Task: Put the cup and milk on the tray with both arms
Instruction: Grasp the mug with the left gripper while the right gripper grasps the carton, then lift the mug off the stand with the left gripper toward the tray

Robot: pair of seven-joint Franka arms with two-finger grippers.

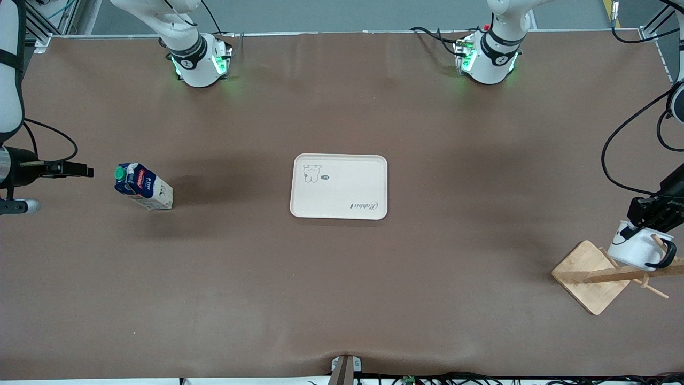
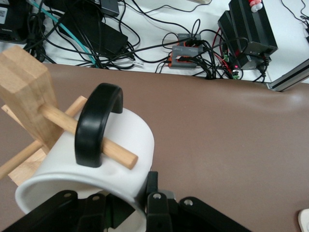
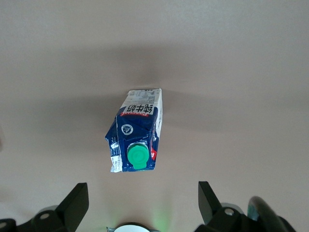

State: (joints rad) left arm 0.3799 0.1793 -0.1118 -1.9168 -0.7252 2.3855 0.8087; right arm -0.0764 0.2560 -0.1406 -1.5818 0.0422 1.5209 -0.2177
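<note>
The cream tray [image 1: 339,186] lies at the table's middle with nothing on it. The blue-and-white milk [image 1: 143,187] is toward the right arm's end, its green cap [image 3: 137,157] turned to my right gripper [image 1: 84,171]. That gripper [image 3: 142,203] is open beside the milk [image 3: 137,137], which lies ahead of its fingers [image 3: 75,200] and not between them. The white cup [image 1: 638,248] hangs by its black handle [image 2: 96,123] on a wooden peg [image 2: 118,152]. My left gripper [image 1: 649,214] is shut on the rim of the cup [image 2: 130,140], one finger inside and one outside.
The wooden rack, with its square base [image 1: 588,275] and post [image 2: 24,92], stands near the left arm's end of the table, nearer the front camera than the tray. Cables and black boxes [image 2: 246,34] lie past the table edge there.
</note>
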